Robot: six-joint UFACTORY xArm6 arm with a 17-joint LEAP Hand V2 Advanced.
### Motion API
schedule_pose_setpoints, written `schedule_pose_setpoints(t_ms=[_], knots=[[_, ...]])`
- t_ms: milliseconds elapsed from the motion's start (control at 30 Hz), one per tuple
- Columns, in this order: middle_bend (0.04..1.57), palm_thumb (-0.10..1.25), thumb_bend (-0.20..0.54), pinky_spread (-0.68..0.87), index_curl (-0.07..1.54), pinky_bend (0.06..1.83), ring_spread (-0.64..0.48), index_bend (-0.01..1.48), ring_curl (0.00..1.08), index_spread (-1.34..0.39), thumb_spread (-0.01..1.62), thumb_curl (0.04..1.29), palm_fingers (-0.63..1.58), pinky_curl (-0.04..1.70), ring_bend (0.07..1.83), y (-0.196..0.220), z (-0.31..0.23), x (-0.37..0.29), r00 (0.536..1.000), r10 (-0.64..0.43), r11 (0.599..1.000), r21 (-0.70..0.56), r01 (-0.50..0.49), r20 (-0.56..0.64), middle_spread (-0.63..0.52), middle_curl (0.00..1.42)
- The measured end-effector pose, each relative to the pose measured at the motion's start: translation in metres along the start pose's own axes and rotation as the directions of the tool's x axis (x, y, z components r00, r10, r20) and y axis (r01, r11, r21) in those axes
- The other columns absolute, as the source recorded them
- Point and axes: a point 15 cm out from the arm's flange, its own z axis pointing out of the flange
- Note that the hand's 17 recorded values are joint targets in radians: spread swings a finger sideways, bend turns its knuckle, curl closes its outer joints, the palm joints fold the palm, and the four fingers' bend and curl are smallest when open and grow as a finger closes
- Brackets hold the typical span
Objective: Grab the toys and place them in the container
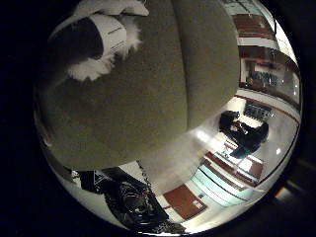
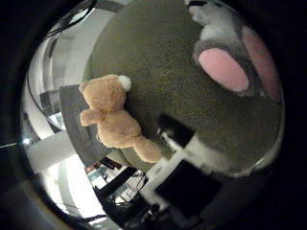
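So the tan teddy bear (image 2: pixel 114 117) is lying out in front of the robot hand (image 2: pixel 184 167), just past the white-and-black finger that pokes into the thumb-side view. It looks face-down or on its side on the olive-green cushion (image 2: pixel 163 62), right at the cushion's edge, and part of it hangs over a dark grey flat thing (image 2: pixel 76 124) next to the cushion that I can't identify. The finger isn't touching the bear, though one of the bear's legs points toward it and comes fairly near.

Further away from the palm on the same cushion there's a grey plush (image 2: pixel 230 52) with big pink pads and some white fur; only part of it is visible, so I can't tell what animal it is. It's well apart from the bear.

Hand pose: the palm faces the cushion, which fills most of both views, so it's close. The finger I can see reaches out fairly straight and has nothing in it, so the robot hand looks open and empty.

In the little-finger-side view something white and fluffy (image 1: pixel 106 37) with a label sits against the cushion, hard to make out. I can't spot a container.
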Motion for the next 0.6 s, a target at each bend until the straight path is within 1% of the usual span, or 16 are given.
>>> schedule_pose_setpoints(t_ms=[33, 100, 133, 167, 200, 267, 300, 400, 467, 533, 567, 600], knots=[[0.42, 0.62, -0.014, 0.22, 0.23, 1.13, -0.02, 0.15, 0.32, -0.19, 1.03, 0.33, 0.67, 0.05, 0.84, 0.0007, 0.0002, 0.0003, 1.000, 0.002, 1.000, -0.004, -0.002, -0.004, 0.00, 0.39], [0.52, 0.67, -0.013, -0.01, 0.23, 1.25, -0.12, 0.15, 0.36, -0.24, 1.01, 0.33, 0.86, 0.06, 0.95, 0.0018, 0.0004, 0.0011, 1.000, 0.000, 1.000, -0.011, 0.000, -0.014, -0.08, 0.43], [0.55, 0.69, -0.014, -0.12, 0.23, 1.29, -0.16, 0.15, 0.37, -0.26, 1.01, 0.34, 0.91, 0.07, 0.97, 0.0025, 0.0009, 0.0017, 1.000, 0.001, 1.000, -0.014, -0.001, -0.019, -0.11, 0.45], [0.59, 0.72, -0.011, -0.20, 0.22, 1.33, -0.19, 0.16, 0.38, -0.29, 1.00, 0.34, 1.03, 0.09, 0.99, 0.0035, 0.0025, 0.0023, 1.000, 0.003, 1.000, -0.019, -0.004, -0.025, -0.14, 0.46], [0.62, 0.74, -0.012, -0.26, 0.23, 1.35, -0.22, 0.17, 0.39, -0.30, 1.00, 0.35, 1.09, 0.11, 1.01, 0.0045, 0.0037, 0.0025, 1.000, 0.004, 1.000, -0.022, -0.004, -0.028, -0.16, 0.48], [0.69, 0.78, -0.016, -0.36, 0.28, 1.33, -0.25, 0.25, 0.42, -0.36, 1.00, 0.35, 1.20, 0.16, 1.03, 0.0058, 0.0050, 0.0032, 0.999, 0.004, 1.000, -0.028, -0.005, -0.033, -0.20, 0.52], [0.72, 0.79, -0.017, -0.37, 0.30, 1.32, -0.25, 0.28, 0.43, -0.38, 0.99, 0.35, 1.21, 0.17, 1.05, 0.0064, 0.0054, 0.0032, 0.999, 0.003, 1.000, -0.031, -0.004, -0.034, -0.21, 0.53], [0.89, 0.85, -0.012, -0.34, 0.44, 1.33, -0.24, 0.53, 0.46, -0.42, 0.98, 0.36, 1.36, 0.23, 1.10, 0.0071, 0.0065, 0.0034, 0.999, 0.001, 0.999, -0.033, -0.002, -0.036, -0.21, 0.59], [0.99, 0.87, -0.016, -0.30, 0.52, 1.36, -0.23, 0.69, 0.48, -0.41, 0.98, 0.37, 1.36, 0.28, 1.15, 0.0074, 0.0082, 0.0024, 0.999, -0.001, 0.999, -0.035, -0.001, -0.036, -0.21, 0.62], [1.10, 0.90, -0.016, -0.25, 0.61, 1.44, -0.23, 0.87, 0.52, -0.37, 0.97, 0.38, 1.31, 0.33, 1.23, 0.0071, 0.0072, 0.0034, 0.999, 0.001, 0.999, -0.033, -0.002, -0.036, -0.19, 0.66], [1.15, 0.91, -0.017, -0.23, 0.64, 1.47, -0.22, 0.93, 0.54, -0.35, 0.97, 0.38, 1.29, 0.36, 1.27, 0.0066, 0.0062, 0.0042, 0.999, 0.001, 1.000, -0.030, -0.003, -0.037, -0.18, 0.67], [1.17, 0.92, -0.017, -0.23, 0.66, 1.48, -0.22, 0.96, 0.55, -0.34, 0.97, 0.38, 1.27, 0.37, 1.28, 0.0052, 0.0046, 0.0052, 0.999, 0.001, 1.000, -0.024, -0.002, -0.039, -0.18, 0.68]])
